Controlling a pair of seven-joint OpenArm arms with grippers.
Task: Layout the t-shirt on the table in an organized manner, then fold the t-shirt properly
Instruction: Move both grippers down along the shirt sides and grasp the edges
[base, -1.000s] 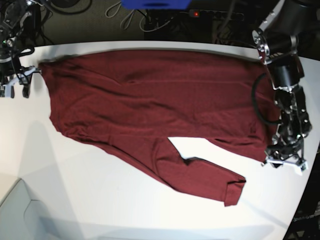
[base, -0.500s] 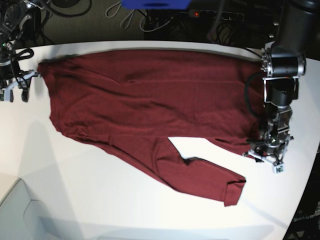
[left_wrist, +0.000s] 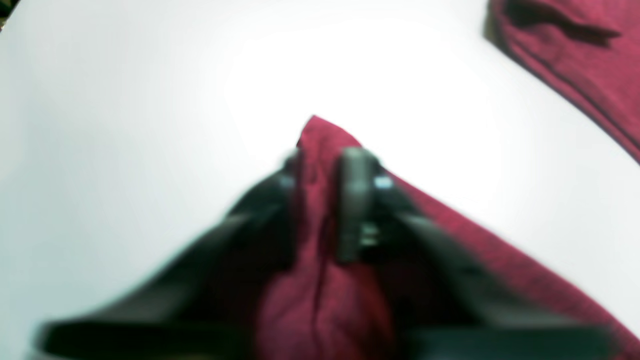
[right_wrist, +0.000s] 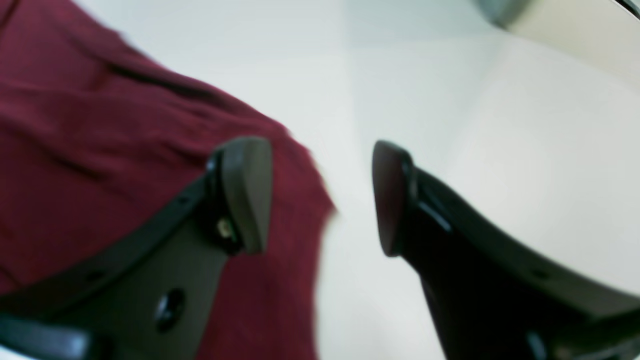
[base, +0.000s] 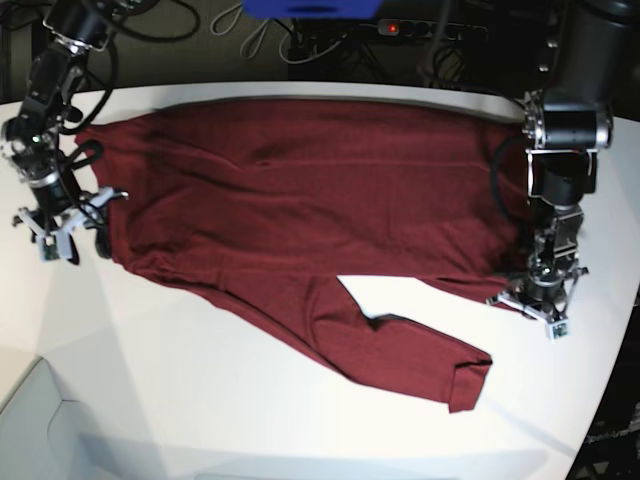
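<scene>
the t-shirt (base: 300, 210) lies spread across the far half of the table (base: 200, 400), its body running from 9 o'clock to 3 o'clock, with 1 long sleeve trailing down toward 5 o'clock and ending in a folded cuff near the front right of the tabletop. the fabric is mostly flat, with shallow creases near the top centre.

the left gripper (base: 535, 300) sits at the 3 o'clock end of the shirt, pointing down at the cloth's lower corner. in the left wrist view its jaws are clenched on a ridge of maroon fabric, which bunches up between the 2 fingers (left_wrist: 352, 200) and pokes out in a point beyond them; the picture is blurred, but the cloth is plainly pinched.

the right gripper (base: 60, 235) is at the 9 o'clock edge of the shirt, just beside the hem. in the right wrist view its jaws stand released and wide apart, 1 finger (right_wrist: 245, 192) over the shirt's edge, the other over bare white table, with nothing between them.
</scene>
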